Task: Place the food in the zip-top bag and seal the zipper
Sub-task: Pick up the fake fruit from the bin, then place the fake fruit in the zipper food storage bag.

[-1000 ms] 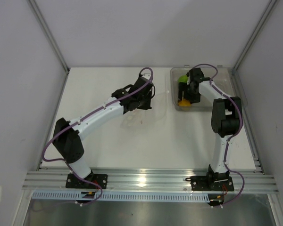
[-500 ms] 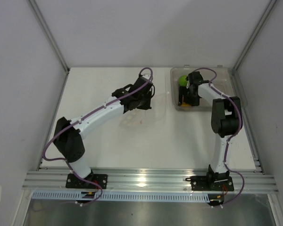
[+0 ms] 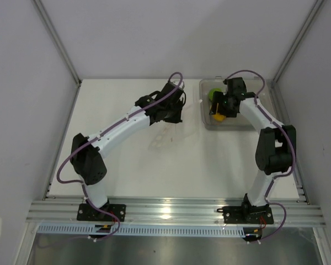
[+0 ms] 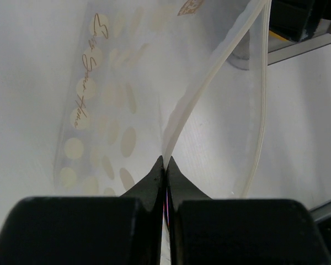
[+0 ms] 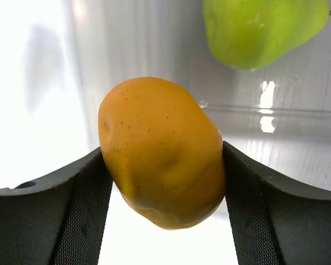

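Note:
My left gripper (image 3: 175, 114) is shut on the mouth edge of the clear zip-top bag (image 4: 99, 110), which has pale round dots on it. The bag hangs from the jaws above the table (image 3: 161, 137). The zipper (image 4: 209, 83) runs away from the pinched fingertips (image 4: 157, 176), and the mouth's other edge (image 4: 261, 110) stands apart from it. My right gripper (image 5: 163, 165) is shut on the orange food piece (image 5: 163, 152), held over the clear tray (image 3: 248, 126). The orange piece also shows in the top view (image 3: 217, 115). One lime-green piece (image 5: 259, 27) lies in the tray (image 3: 214, 95). The second green piece is hidden.
The rigid clear tray (image 5: 298, 127) stands at the back right of the white table, against the right rail (image 3: 289, 149). Grey walls close in the table on the left, back and right. The arm bases are bolted along the near metal rail (image 3: 171, 212).
My right gripper has closed on the orange piece and raised it a little in the tray. My left arm has shifted back and right, carrying the bag's edge with it.

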{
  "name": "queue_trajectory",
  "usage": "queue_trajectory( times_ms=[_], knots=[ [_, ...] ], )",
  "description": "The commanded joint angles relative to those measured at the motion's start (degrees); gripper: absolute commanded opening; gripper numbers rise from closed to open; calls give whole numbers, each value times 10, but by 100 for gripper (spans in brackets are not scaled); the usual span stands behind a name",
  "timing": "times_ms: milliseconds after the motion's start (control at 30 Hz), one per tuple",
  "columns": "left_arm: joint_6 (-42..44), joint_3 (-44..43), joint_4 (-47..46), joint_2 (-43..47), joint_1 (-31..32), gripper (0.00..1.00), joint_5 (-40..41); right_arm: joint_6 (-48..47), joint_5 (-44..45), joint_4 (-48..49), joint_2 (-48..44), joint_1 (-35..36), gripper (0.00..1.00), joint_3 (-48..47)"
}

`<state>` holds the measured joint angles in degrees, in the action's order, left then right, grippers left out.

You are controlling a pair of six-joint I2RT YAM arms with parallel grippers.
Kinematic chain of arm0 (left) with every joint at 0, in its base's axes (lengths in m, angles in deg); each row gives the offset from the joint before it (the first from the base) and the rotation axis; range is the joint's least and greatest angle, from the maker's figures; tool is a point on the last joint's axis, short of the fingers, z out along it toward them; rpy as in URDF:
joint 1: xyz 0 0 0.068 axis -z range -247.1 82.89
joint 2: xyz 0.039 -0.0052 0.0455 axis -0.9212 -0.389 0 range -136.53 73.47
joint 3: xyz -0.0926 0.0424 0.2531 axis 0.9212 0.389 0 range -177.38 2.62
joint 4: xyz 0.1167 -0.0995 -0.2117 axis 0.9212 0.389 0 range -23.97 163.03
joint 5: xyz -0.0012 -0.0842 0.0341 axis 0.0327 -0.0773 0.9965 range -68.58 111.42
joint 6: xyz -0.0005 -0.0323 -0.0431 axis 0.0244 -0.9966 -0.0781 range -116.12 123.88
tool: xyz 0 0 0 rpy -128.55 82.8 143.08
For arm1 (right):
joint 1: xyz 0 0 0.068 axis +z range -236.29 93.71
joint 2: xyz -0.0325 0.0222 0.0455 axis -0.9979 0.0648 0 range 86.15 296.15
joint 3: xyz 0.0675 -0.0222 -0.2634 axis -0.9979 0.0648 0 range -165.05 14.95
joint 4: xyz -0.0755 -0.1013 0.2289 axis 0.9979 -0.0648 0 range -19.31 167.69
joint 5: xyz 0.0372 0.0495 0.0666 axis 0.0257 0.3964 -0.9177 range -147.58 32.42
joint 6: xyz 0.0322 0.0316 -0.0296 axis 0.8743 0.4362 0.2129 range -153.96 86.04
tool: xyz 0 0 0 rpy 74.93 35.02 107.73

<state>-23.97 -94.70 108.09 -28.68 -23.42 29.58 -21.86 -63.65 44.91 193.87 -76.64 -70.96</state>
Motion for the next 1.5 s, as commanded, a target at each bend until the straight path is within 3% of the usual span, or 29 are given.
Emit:
queue_trajectory(
  times_ms=[0,200,533,1100,1467],
  knots=[
    [11,-47,26,-16,-8,1,-28,22,-18,11,-93,13,27,20],
    [10,-60,30,-21,-17,1,-60,44,-33,8,-195,55,27,69],
    [7,-82,37,-43,-17,1,-95,94,-46,-19,-285,129,29,61],
    [-12,-86,28,-32,-25,1,-146,153,-62,33,-270,179,29,104],
    [-31,-40,-17,-7,-39,1,-189,166,9,8,-279,194,29,132]
  ],
)
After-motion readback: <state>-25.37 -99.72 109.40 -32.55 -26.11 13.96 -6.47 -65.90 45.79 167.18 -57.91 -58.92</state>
